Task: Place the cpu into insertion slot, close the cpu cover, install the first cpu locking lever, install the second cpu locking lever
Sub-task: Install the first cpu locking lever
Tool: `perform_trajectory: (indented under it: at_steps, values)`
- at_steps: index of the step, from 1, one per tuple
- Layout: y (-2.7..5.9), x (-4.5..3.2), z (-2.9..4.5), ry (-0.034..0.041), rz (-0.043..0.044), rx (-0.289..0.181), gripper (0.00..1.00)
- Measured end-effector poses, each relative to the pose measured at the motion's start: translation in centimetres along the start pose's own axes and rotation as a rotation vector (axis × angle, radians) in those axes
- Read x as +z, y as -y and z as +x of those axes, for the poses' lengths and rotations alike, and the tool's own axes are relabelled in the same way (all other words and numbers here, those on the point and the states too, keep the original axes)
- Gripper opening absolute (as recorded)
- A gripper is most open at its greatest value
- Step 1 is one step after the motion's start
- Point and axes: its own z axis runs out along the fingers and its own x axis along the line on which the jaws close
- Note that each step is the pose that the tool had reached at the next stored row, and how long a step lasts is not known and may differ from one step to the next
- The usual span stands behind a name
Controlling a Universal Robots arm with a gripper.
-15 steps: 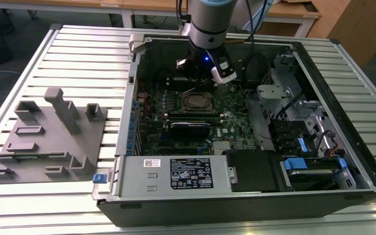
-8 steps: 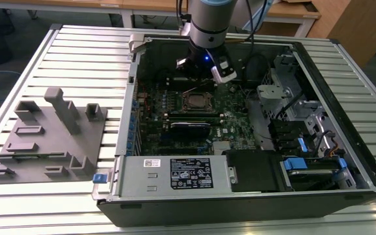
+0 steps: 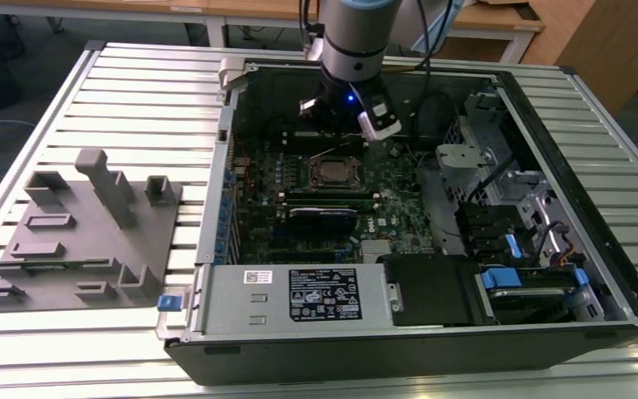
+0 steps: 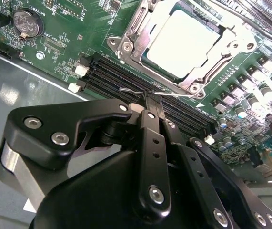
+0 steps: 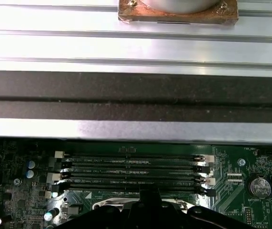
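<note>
Gripper: my gripper is closed, tips together and right at the thin locking lever. I cannot tell whether the wire is pinched or only pressed.
Step in hand: I judge this is lever work, as the chip is seated and the cover lies down.
Doing it well: push the wire down and sideways under its hook, smoothly, keeping my tips off the memory slots beside it.
Chip: the cpu lies flat in the socket, its pale top showing through the cover window.
Arm pose: my arm comes down near vertical at the upper middle of the exterior view, wrist low inside the computer case.
Board: the motherboard lies flat around the socket.
</note>
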Motion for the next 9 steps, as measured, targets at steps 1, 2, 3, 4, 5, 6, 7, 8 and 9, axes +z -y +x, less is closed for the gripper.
perform_trajectory:
  at_steps: [1, 2, 3, 4, 5, 6, 7, 8, 9]
  values:
    - [0.01, 0.06, 0.00, -0.0001, 0.0002, 0.000, 0.11]
    - [0.03, 0.13, 0.00, -0.0001, 0.0003, 0.000, 0.11]
    - [0.04, 0.18, 0.01, -0.0002, 0.0003, 0.000, 0.11]
    - [0.05, 0.19, 0.01, -0.0002, 0.0005, 0.000, 0.11]
    - [0.05, 0.19, 0.01, -0.0003, 0.0005, 0.000, 0.11]
    - [0.05, 0.19, 0.01, -0.0003, 0.0005, 0.000, 0.11]
    - [0.06, 0.26, 0.01, -0.0002, 0.0003, 0.000, 0.11]
    - [0.08, 0.33, 0.01, -0.0001, 0.0003, 0.000, 0.11]
    - [0.08, 0.33, 0.01, -0.0001, 0.0003, 0.000, 0.11]
